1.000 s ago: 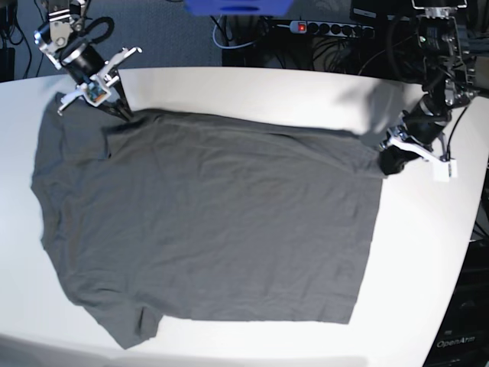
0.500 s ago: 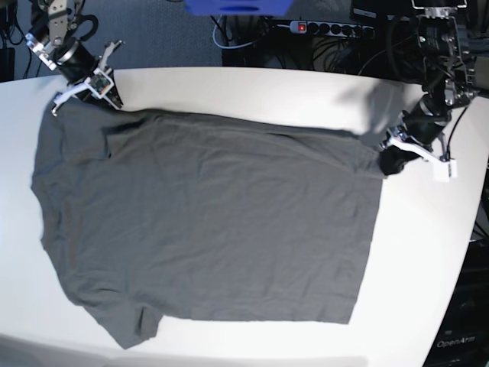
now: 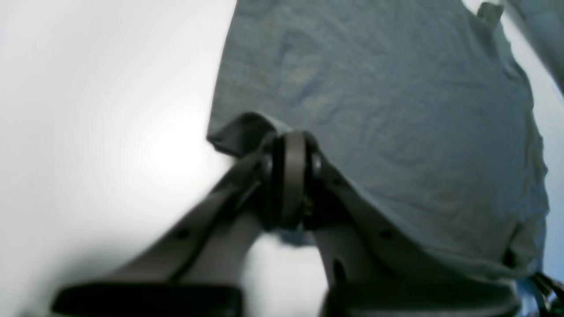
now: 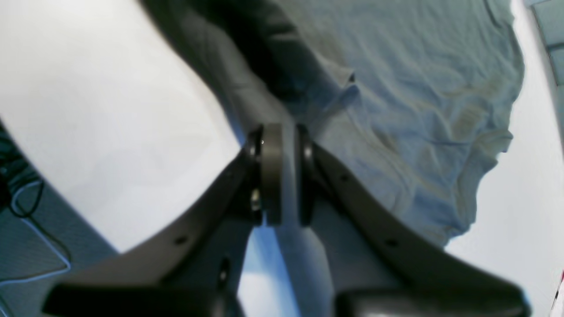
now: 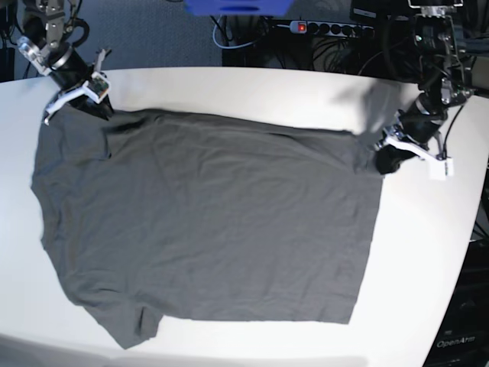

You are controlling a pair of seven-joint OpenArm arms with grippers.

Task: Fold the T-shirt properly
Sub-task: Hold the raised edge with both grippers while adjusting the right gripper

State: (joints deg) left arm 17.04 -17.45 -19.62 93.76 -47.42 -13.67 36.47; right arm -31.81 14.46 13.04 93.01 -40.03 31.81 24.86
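We see the table (image 5: 252, 88) with the shirt (image 5: 206, 222) lying on it, its far edge held up. Our left gripper (image 5: 391, 157) pinches the shirt's far hem corner, and our right gripper (image 5: 85, 101) pinches its far sleeve.

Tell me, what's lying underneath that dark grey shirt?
Under the T-shirt only the white table shows, bare around its edges. Whatever lies beneath the middle is covered by fabric. Each tool pinches a far corner: left, right.
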